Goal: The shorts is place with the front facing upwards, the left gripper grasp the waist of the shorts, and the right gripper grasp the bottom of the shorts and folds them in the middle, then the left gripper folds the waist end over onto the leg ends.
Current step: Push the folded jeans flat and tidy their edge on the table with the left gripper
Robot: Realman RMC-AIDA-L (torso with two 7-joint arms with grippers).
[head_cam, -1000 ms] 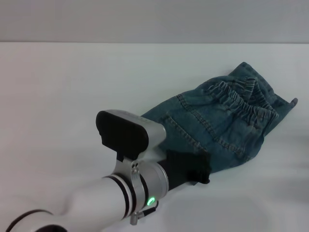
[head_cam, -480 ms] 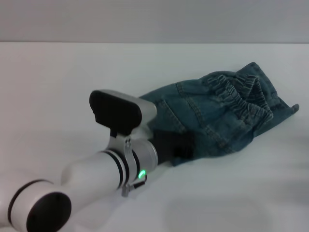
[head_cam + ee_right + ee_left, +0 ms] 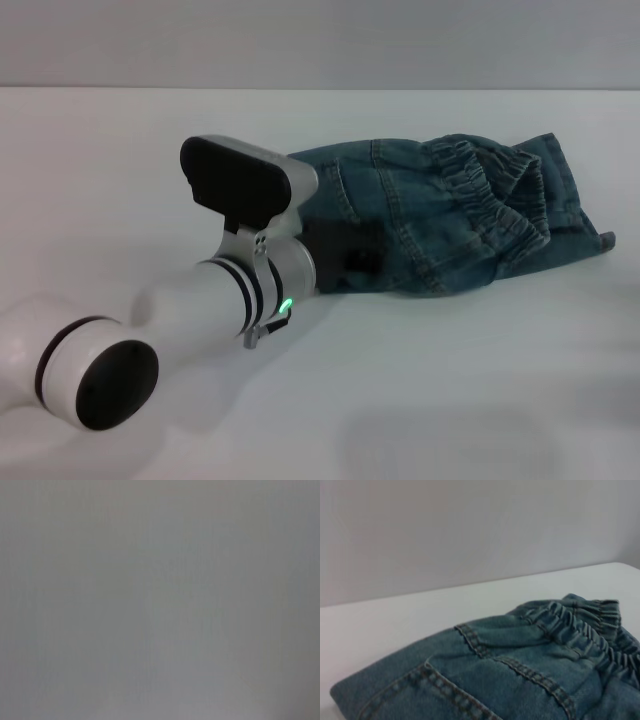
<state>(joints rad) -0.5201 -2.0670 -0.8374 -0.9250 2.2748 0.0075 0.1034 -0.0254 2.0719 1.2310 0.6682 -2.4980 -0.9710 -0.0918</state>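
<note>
While the left arm reaches in low from the near left, angled up and to the right across the table (image 3: 90, 180), the left gripper (image 3: 352, 258) sits at the near-left edge of the shorts (image 3: 450, 220). Black fingers pressed into the denim; can't tell if they're clamped. Shorts lie folded right of centre, waistband (image 3: 490, 195) bunched on top. Right gripper not visible.
</note>
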